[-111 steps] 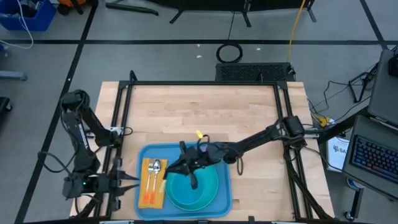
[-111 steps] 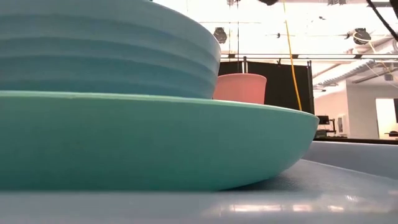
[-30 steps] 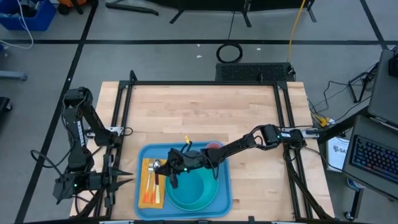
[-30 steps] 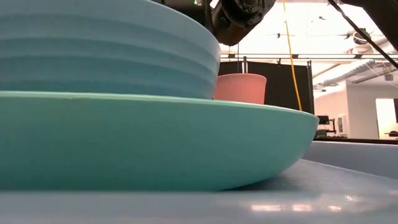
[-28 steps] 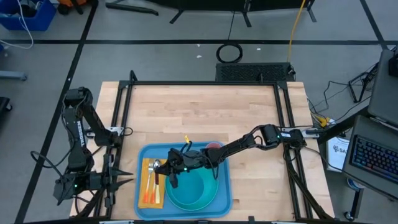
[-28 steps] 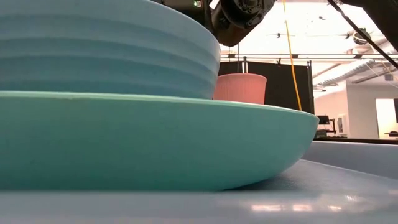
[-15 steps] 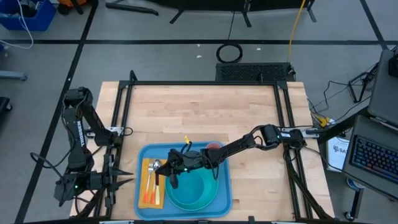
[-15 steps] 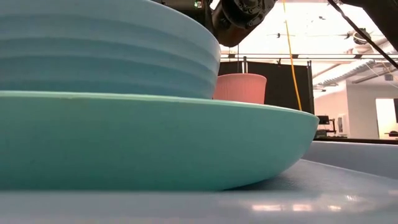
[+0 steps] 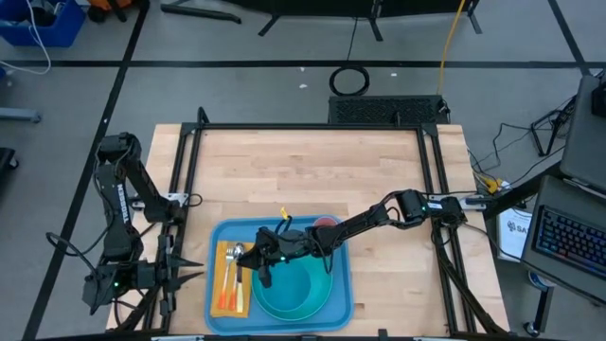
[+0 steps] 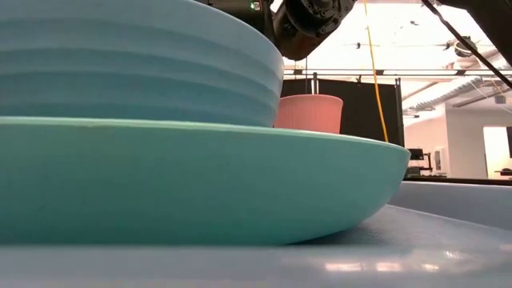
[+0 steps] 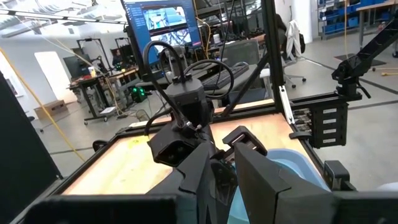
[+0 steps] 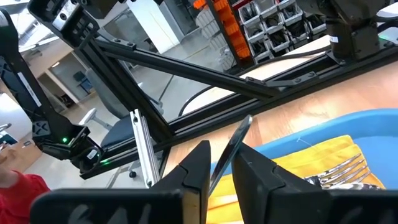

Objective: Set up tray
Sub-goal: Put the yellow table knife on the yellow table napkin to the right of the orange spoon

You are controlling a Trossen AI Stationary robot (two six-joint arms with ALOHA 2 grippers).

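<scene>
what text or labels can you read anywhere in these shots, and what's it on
"SA": start of a printed label on the white sheet right of the table; the rest is cut off.
Monitor behind the table: on-screen content too blurred to read.
Tray, plate, napkin, cup: no text visible.

Overhead, tray-level, two wrist views

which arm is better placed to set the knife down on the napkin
The right. Its gripper is out over the tray, opening around the knife, right beside the yellow napkin with the fork. The left gripper waits off the table's left edge.
</scene>
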